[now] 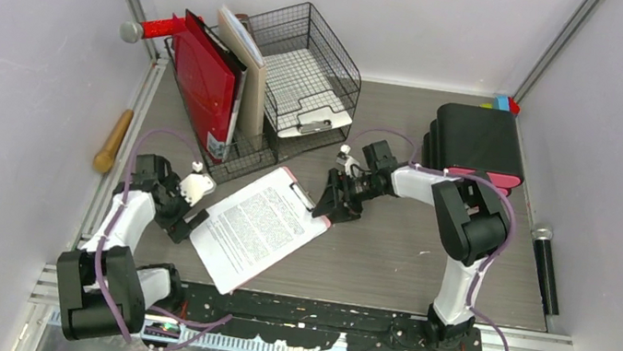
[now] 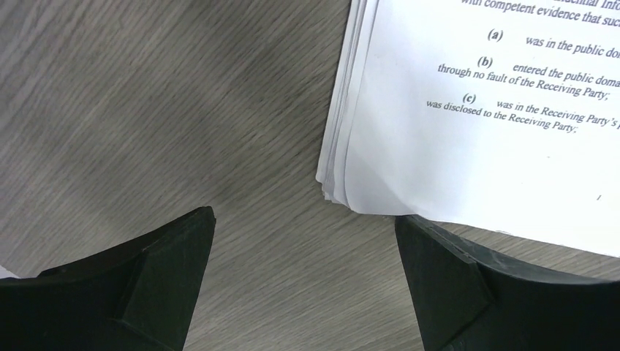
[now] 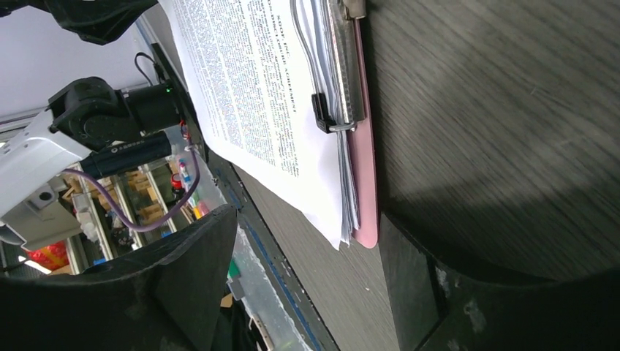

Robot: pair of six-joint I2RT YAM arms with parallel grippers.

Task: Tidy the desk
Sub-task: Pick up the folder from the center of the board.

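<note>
Left wrist view: left fingers (image 2: 157, 285) gape beside the papers (image 2: 468, 146).

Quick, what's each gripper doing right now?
Left gripper: open, holding nothing.
Right gripper: open, clipboard corner between its fingers, not gripped.

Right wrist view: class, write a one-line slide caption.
Open right gripper poised at the corner of a pink clipboard of printed pages on the grey desk.
</note>
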